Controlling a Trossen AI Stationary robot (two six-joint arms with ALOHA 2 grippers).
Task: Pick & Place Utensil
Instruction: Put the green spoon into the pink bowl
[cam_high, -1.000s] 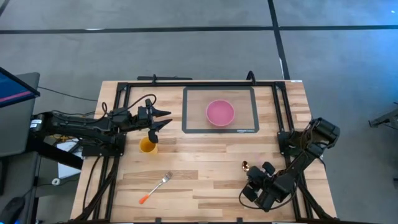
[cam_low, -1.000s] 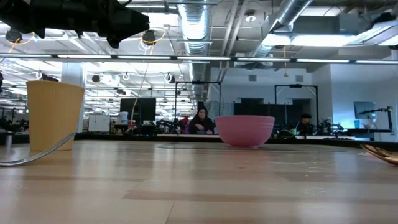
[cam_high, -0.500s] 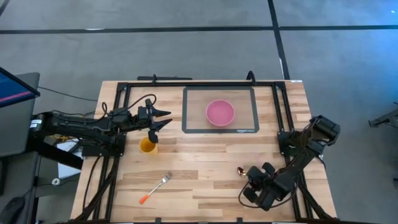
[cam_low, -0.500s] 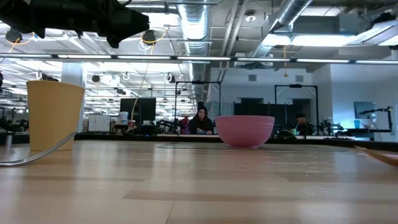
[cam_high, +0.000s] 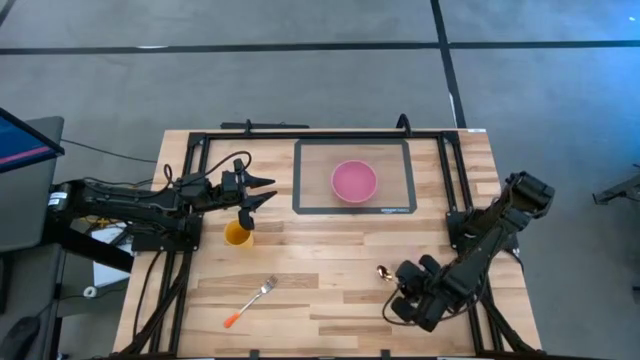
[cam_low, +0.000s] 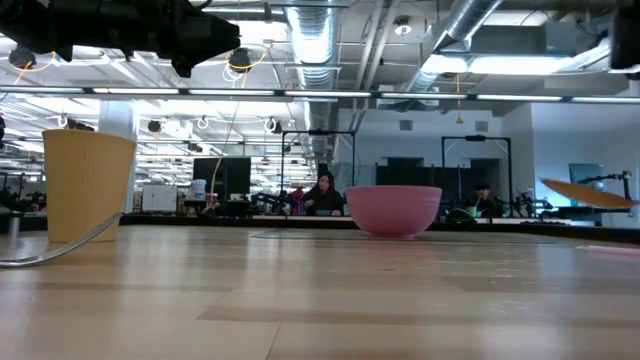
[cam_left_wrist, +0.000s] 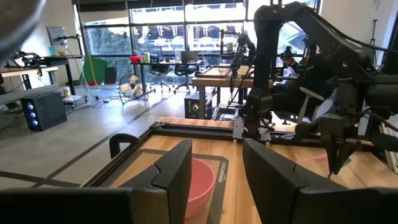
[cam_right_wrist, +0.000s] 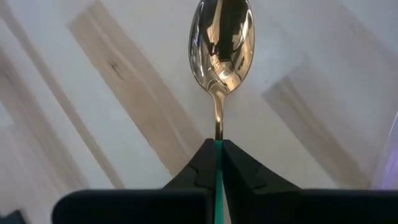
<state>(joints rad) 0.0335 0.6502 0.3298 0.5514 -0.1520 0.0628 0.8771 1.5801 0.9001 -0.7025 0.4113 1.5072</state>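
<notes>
A gold spoon (cam_right_wrist: 222, 28) with a green handle sticks out ahead of my right gripper (cam_right_wrist: 218, 152), which is shut on it near the table's near right part (cam_high: 398, 282). The spoon's bowl (cam_high: 384, 271) shows raised above the table in the low view (cam_low: 588, 192). A fork with an orange handle (cam_high: 250, 302) lies flat on the wood near the near edge. A yellow cup (cam_high: 238, 234) stands upright. My left gripper (cam_high: 268, 195) hovers open just above and beyond the cup. A pink bowl (cam_high: 354, 181) sits on a mat. My right gripper pinches the spoon's handle (cam_right_wrist: 218, 138) between its two fingers (cam_right_wrist: 200, 163), just behind the thin gold neck. The fingers lie along the handle, and the bowl points away from them toward the table's left. The spoon is lifted clear of the table.
A grey mat with a dark border (cam_high: 310, 205) lies under the pink bowl at the table's far middle. A black frame (cam_high: 200, 140) runs along the far, left and right sides. Bare wood (cam_high: 320, 260) stretches between cup, fork and spoon.
My right gripper has risen and shifted slightly toward the table's left, carrying the spoon. The spoon, which lay low by the table top a second ago, now hangs clear above it. My left arm has kept still.
</notes>
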